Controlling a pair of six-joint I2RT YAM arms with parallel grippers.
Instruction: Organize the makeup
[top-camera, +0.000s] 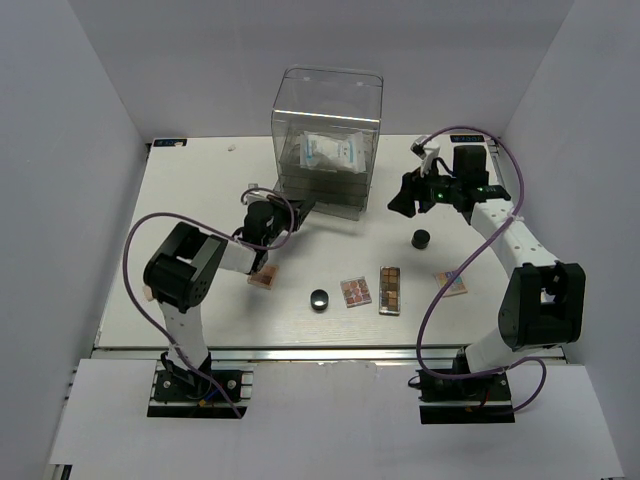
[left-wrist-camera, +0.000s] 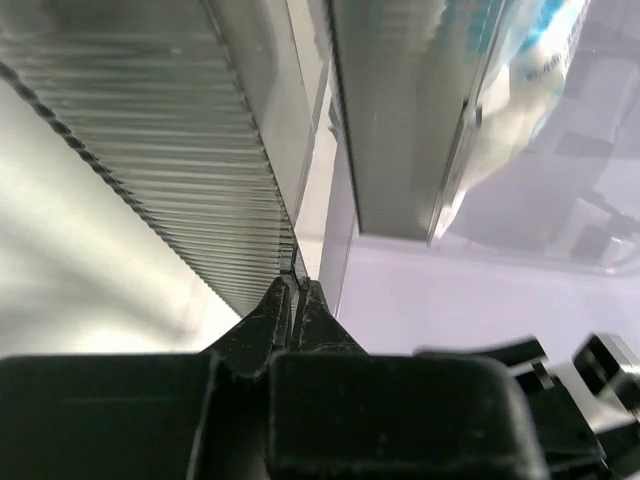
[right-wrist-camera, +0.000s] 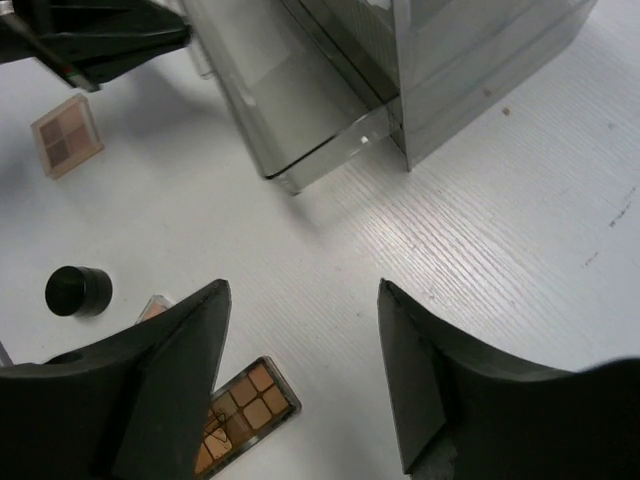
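Top view — the clear drawer box (top-camera: 328, 105) stands at the back of the white table (top-camera: 190, 190), with the white blue-printed packet (top-camera: 331, 152) inside it. The left gripper (top-camera: 305, 206) reaches to the box's lower left corner. A brown palette (top-camera: 262, 279) lies just beside the left forearm. Nearer the front are a round black pot (top-camera: 320, 299), a multicoloured palette (top-camera: 356, 291) and a long narrow palette (top-camera: 390, 289), in a loose row. A small palette (top-camera: 450, 283) lies partly under the right arm's cable. A second black pot (top-camera: 421, 239) sits below the right gripper (top-camera: 402, 207), which hangs above the table to the right of the box.

Left wrist — the fingertips (left-wrist-camera: 276, 306) are pressed all but together, pinching a thin edge of the ribbed clear drawer (left-wrist-camera: 215, 195). The packet shows behind the clear wall.

Right wrist — the fingers (right-wrist-camera: 185, 350) stand wide apart with part of the long palette showing between them. The drawer juts partly out of the box. The brown palette, one pot and the long palette are in sight.
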